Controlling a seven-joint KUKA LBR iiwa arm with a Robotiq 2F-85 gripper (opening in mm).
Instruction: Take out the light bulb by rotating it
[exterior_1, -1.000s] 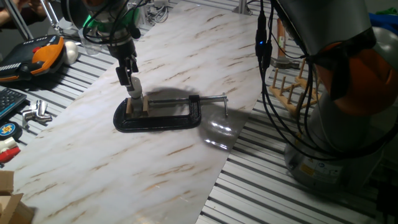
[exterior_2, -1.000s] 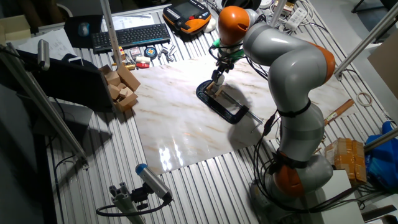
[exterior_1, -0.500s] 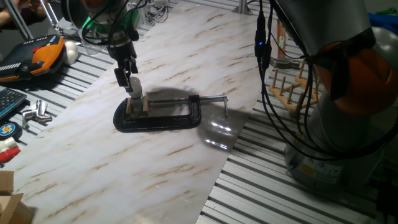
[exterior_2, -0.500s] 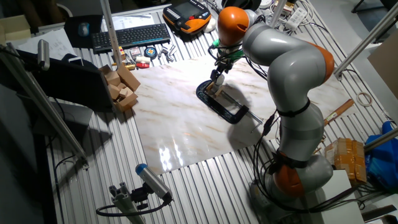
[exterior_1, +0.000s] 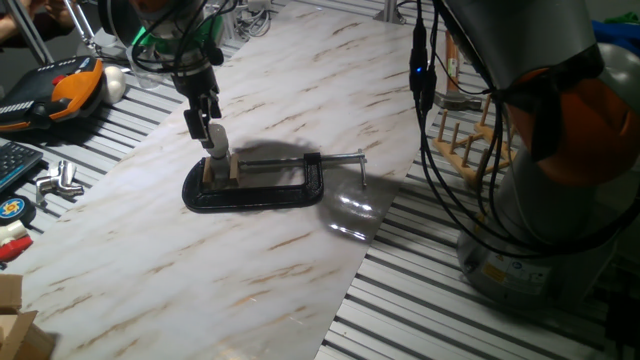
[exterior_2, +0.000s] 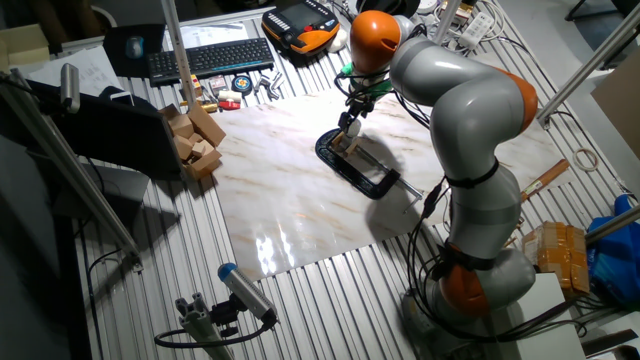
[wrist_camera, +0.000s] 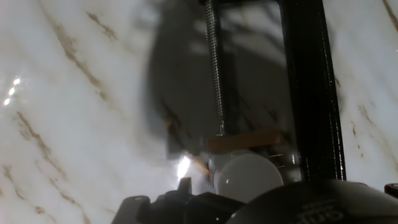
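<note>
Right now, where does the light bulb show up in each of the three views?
One fixed view: the light bulb is left of centre, between the gripper fingers, above the black clamp.
The other fixed view: upper centre, tiny, at the clamp's far end.
Hand view: bottom centre, beside the clamp's bar.
Shared landmark: the black clamp.

Polished white marble-patterned board (exterior_1: 300, 250) with tan veins, glossy enough to mirror glare; it lies on a ribbed, matt grey metal table (exterior_1: 420, 310). Black-painted metal C-clamp (exterior_1: 262, 190) with a bright bare-steel threaded screw (wrist_camera: 215, 68) and small pale wooden blocks (exterior_1: 221, 170) in its mouth. Frosted white globe light bulb (wrist_camera: 247, 175), smooth and matt.
</note>
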